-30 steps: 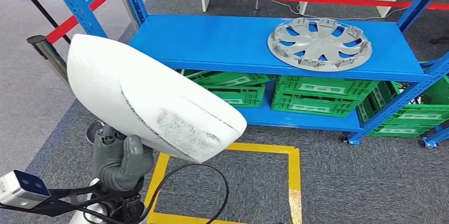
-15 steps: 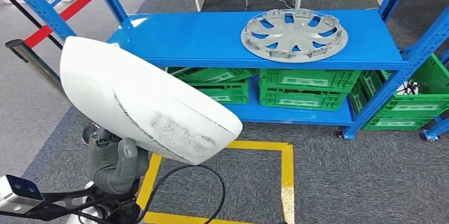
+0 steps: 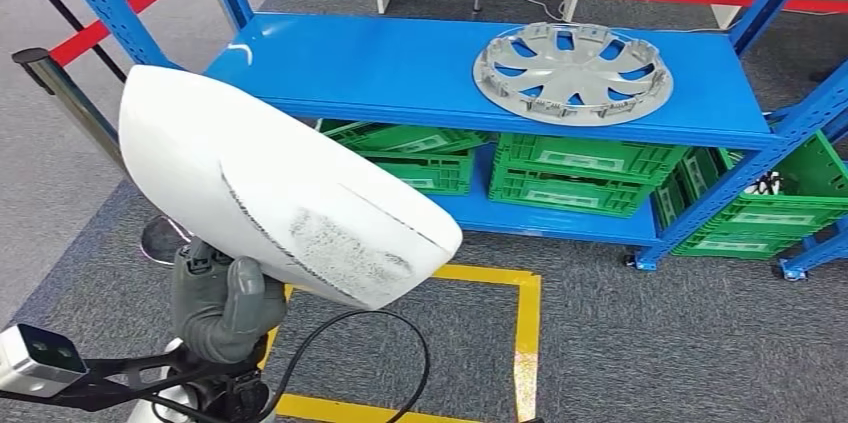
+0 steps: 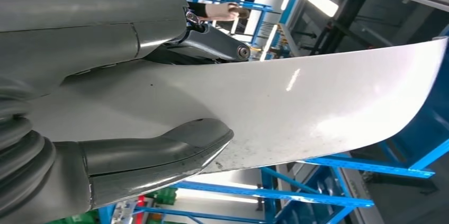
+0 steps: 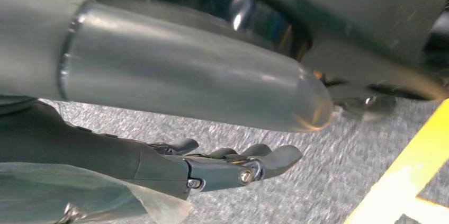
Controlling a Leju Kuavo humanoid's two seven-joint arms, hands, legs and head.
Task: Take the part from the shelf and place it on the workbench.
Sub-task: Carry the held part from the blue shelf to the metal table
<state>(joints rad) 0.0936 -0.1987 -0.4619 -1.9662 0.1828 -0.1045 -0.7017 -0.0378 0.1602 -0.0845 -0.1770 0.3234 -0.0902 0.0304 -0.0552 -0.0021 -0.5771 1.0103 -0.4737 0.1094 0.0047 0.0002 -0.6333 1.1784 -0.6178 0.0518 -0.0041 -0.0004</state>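
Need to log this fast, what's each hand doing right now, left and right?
Left hand: holding the white curved panel from underneath.
Right hand: open, holding nothing, over the grey carpet.

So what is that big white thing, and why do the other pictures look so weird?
It's a robot with two arms and hands. One picture looks down from its head: its left hand holds a big white curved panel, a part from the blue shelf. A silver hubcap lies on that shelf, with green crates underneath. The other two pictures come from cameras at its wrists, so they look tilted. The right hand hangs over the grey floor, holding nothing.
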